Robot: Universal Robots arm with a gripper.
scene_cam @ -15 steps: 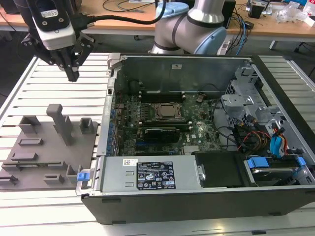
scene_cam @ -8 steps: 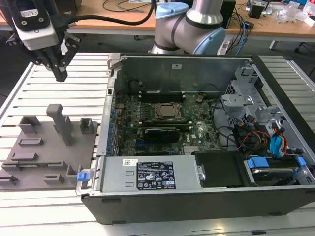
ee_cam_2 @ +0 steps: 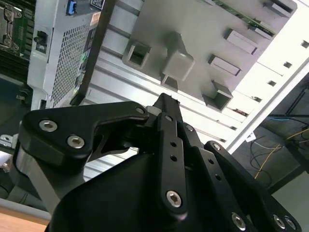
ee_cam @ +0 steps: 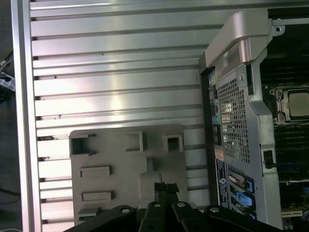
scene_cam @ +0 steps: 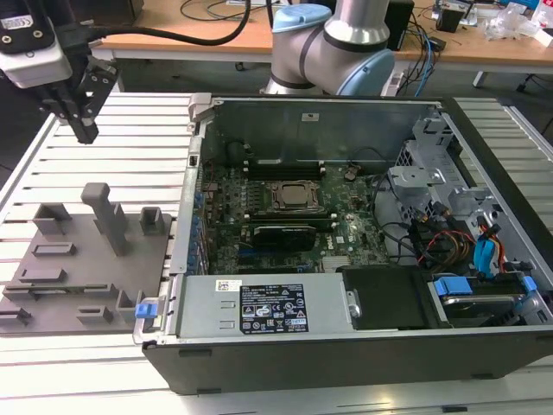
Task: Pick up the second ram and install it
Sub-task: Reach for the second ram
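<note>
My gripper [scene_cam: 85, 131] hangs high over the slatted table, beyond the far end of the grey fixture tray [scene_cam: 73, 259] at the exterior view's left. Its black fingers are pressed together with nothing between them, as both wrist views show [ee_cam_2: 166, 100] [ee_cam: 166, 185]. A thin green board, the second ram [ee_cam_2: 245, 18], lies along the tray's far edge in the second wrist view, well away from the fingertips. The open computer case [scene_cam: 346, 346] sits at the exterior view's right of the tray, with black memory slots [scene_cam: 283, 162] beside the processor socket [scene_cam: 294, 196].
The tray carries a tall grey post [scene_cam: 108, 212] and several square pockets [ee_cam_2: 137, 53]. The case's metal side wall [ee_cam: 236, 116] stands between tray and motherboard. Cables and drive bays [scene_cam: 467, 251] crowd the case's right end. The arm's base [scene_cam: 333, 43] rises behind the case.
</note>
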